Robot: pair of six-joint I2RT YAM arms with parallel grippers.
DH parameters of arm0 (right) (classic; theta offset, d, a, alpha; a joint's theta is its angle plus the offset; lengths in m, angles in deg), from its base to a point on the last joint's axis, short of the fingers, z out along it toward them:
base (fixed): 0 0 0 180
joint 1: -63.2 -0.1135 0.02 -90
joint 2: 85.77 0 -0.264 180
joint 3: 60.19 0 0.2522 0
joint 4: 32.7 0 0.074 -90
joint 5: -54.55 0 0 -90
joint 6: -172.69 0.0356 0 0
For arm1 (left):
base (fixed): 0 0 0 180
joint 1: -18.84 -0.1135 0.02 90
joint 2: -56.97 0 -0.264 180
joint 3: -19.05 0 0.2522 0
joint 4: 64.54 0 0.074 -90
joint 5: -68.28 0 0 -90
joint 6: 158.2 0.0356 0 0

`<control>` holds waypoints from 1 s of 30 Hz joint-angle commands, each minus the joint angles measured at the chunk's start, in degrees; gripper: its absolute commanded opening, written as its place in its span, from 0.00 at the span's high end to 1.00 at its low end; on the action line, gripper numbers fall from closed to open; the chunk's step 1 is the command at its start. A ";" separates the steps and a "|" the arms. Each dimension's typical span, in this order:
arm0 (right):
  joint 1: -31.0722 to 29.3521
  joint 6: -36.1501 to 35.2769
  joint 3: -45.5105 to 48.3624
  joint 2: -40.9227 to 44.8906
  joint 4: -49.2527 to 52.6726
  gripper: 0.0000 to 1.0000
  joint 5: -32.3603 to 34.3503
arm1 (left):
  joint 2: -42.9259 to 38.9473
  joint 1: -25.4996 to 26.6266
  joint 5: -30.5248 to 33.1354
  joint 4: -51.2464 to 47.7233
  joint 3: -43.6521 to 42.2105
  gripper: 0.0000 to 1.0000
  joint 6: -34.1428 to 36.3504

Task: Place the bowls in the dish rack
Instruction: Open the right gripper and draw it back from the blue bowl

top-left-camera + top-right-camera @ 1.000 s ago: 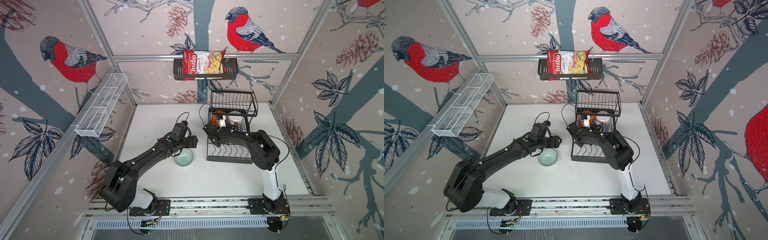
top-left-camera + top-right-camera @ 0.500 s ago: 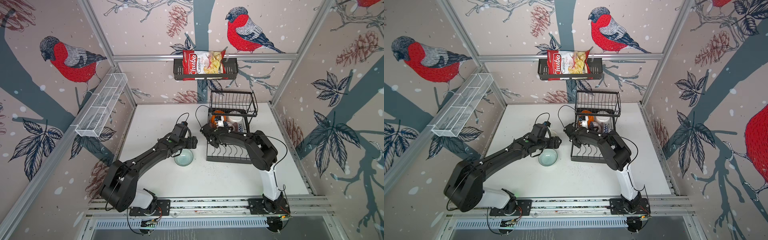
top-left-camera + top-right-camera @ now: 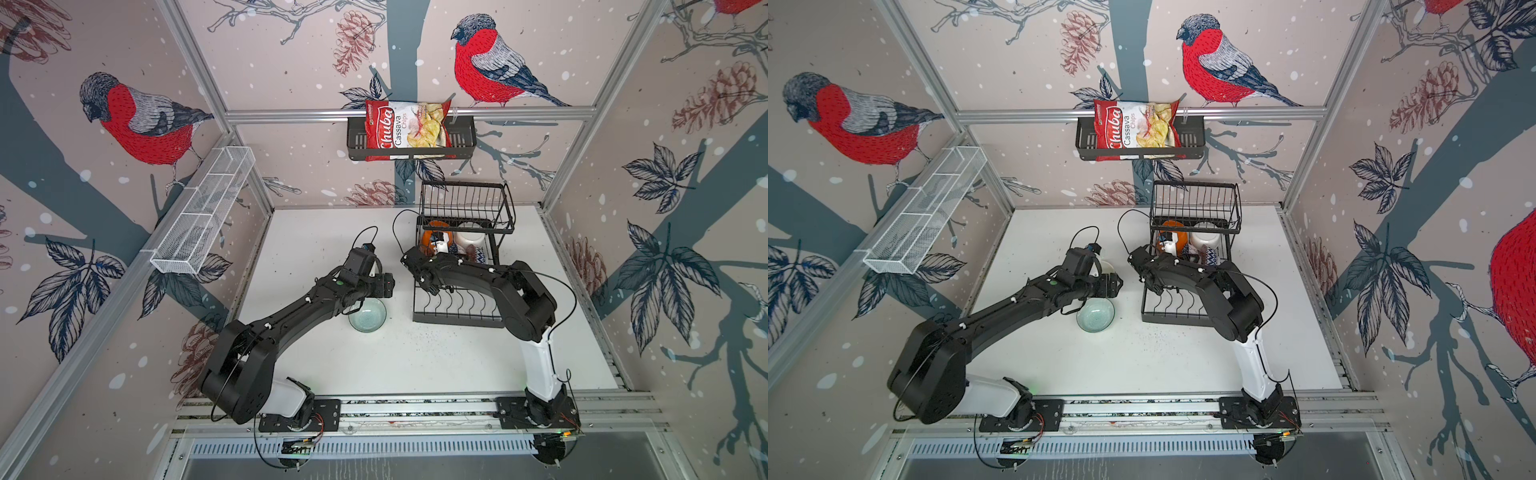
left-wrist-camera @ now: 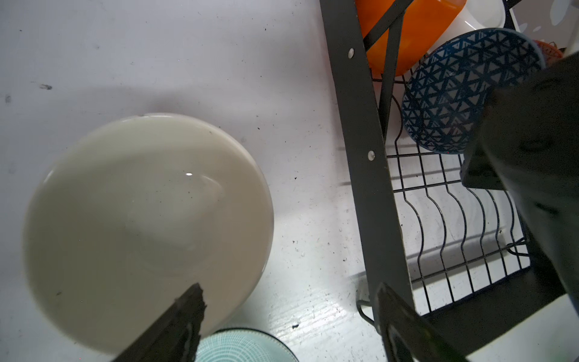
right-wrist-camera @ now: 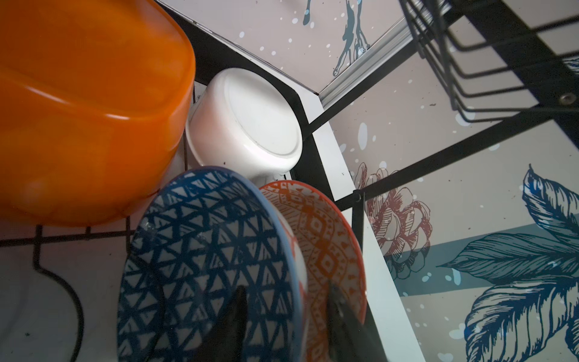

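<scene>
Left end effector (image 4: 288,291) held with fingers wide apart above cream round ceramic bowl (image 4: 147,225) on white table (image 3: 415,365), beside black wire dish rack (image 3: 457,322). Right end effector (image 5: 287,293) spread astride rim of blue triangle-patterned ceramic bowl (image 5: 203,266), stood on edge in rack.

The orange bowl (image 5: 78,109) is glossy and smooth, the cream bowl (image 4: 147,232) glazed with a soft sheen. The dish rack (image 4: 360,125) is matt black metal; the bench (image 4: 156,47) matt, scuffed.
</scene>
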 commanded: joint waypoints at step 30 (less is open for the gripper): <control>-1.21 -12.62 12.75 20.29 -16.83 0.11 -15.55 | -3.07 -0.07 4.58 -3.56 1.60 0.14 -1.85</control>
